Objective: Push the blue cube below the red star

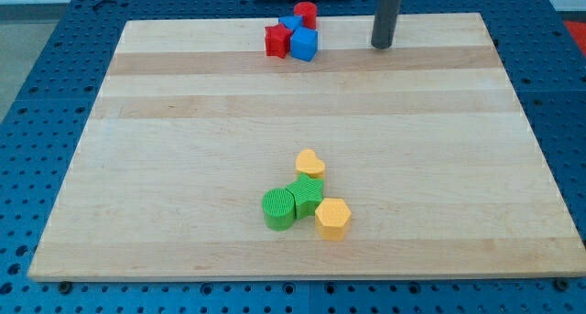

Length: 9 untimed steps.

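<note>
The blue cube sits near the board's top edge, touching the right side of the red star. A second blue block and a red cylinder lie just behind them. My tip rests on the board to the right of this cluster, roughly level with the blue cube and well apart from it.
Lower in the middle of the wooden board is another cluster: a yellow heart, a green cylinder, a green block and a yellow hexagon.
</note>
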Motion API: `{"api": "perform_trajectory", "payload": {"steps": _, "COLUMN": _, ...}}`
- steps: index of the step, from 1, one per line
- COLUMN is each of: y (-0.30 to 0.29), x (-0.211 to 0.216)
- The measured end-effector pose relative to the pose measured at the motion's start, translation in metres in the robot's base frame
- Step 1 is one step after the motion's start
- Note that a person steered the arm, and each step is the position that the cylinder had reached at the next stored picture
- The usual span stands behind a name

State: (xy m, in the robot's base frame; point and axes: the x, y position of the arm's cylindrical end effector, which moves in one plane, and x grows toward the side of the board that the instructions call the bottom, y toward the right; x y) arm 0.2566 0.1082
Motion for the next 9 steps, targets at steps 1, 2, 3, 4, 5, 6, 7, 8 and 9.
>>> {"api": "perform_trajectory", "payload": {"steps": 1, "y": -0.033, "x": -0.029}}
{"api": "perform_trajectory", "payload": {"steps": 2, "y": -0.054, "x": -0.022}}
{"api": "perform_trajectory", "payload": {"steps": 3, "y": -0.061, "x": -0.002}}
{"api": "perform_trajectory", "payload": {"steps": 4, "y": -0.082, "x": -0.001}}
{"api": "perform_trajectory", "payload": {"steps": 5, "y": -0.082, "x": 0.01}}
{"api": "perform_trajectory", "payload": {"steps": 6, "y": -0.084, "x": 0.026}}
{"api": "perform_trajectory", "payload": {"steps": 7, "y": -0.088, "x": 0.027}}
{"api": "perform_trajectory", "payload": {"steps": 8, "y": -0.091, "x": 0.027}}
{"api": "perform_trajectory", "payload": {"steps": 9, "y": -0.101, "x": 0.027}}
